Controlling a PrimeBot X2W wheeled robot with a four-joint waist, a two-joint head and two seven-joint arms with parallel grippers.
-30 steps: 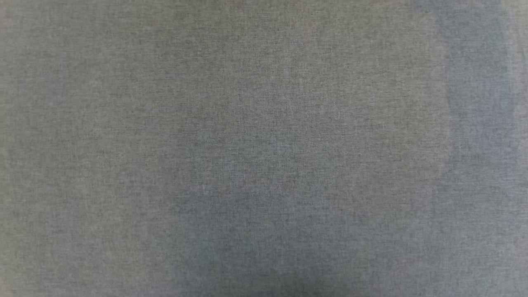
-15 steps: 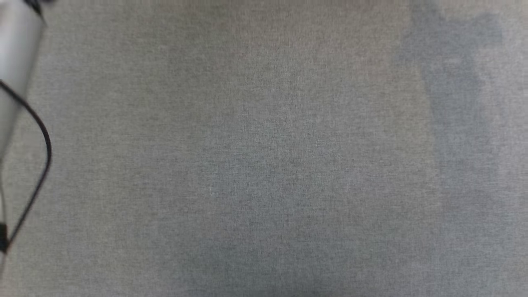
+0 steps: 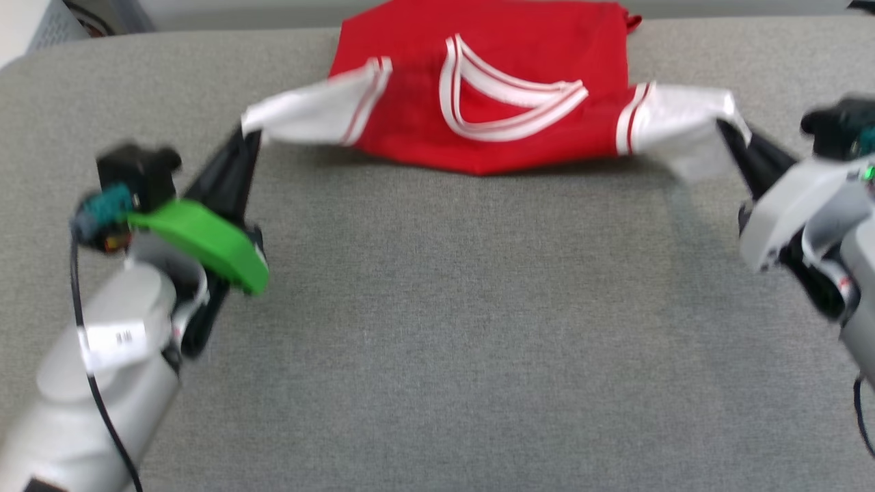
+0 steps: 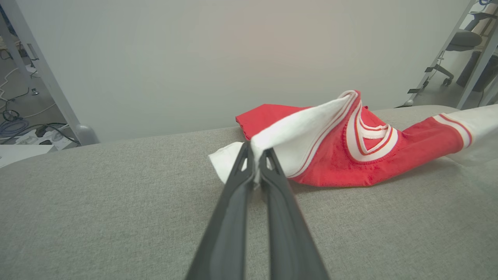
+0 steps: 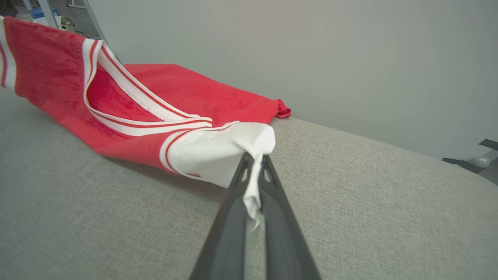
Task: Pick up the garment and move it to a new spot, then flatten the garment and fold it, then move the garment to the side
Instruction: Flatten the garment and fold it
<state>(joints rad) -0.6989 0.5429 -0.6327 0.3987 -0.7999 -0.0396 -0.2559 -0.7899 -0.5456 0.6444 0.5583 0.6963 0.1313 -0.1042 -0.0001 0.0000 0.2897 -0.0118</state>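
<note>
Along the grey table's (image 3: 437, 342) far edge, garment (image 3: 499, 102), sleeves (image 3: 307, 113) clamped in both jaws.

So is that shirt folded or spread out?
Spread out: the garment is stretched between left gripper and right gripper, each pinching a white sleeve.

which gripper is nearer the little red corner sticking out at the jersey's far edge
Right. The right gripper pinches a white sleeve close to the red corner; the left gripper holds the other sleeve, across the red jersey.

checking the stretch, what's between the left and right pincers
The garment, held by its white sleeves, spans from left pincer to right pincer, seen in the head view.
</note>
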